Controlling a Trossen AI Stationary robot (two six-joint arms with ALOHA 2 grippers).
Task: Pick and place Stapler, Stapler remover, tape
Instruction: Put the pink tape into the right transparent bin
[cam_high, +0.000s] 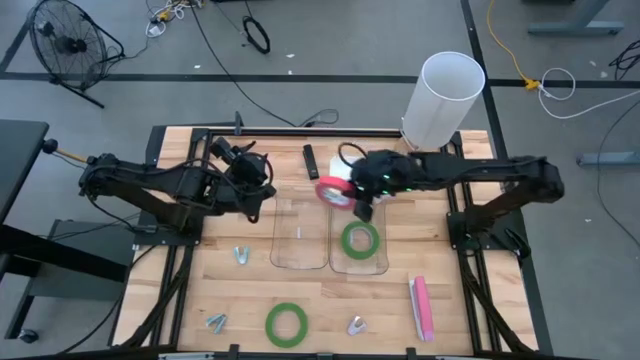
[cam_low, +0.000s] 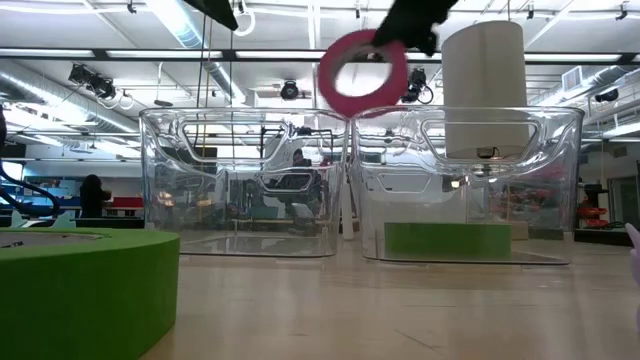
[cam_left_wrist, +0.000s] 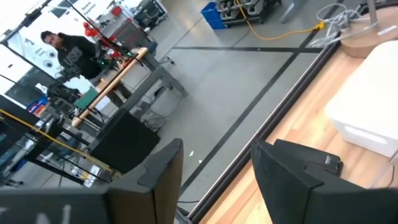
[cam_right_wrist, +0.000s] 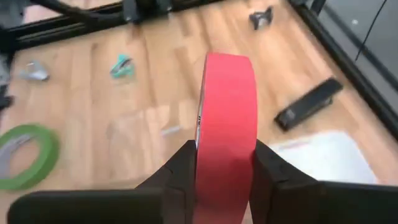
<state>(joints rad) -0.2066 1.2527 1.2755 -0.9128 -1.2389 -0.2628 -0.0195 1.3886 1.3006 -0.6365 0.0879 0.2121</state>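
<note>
1. The red-pink tape roll (cam_right_wrist: 225, 118) is clamped on edge between the fingers of the right claw (cam_high: 358, 200), held above the gap between two clear bins.
2. A green roll (cam_high: 360, 240) is seen lying inside the right bin (cam_high: 380, 262).
3. Another green roll (cam_high: 286, 323) lies on the bench (cam_high: 320, 300).
4. The left claw (cam_left_wrist: 214, 180) is held with its fingers parted and empty, beside the left bin (cam_high: 298, 235).
</note>
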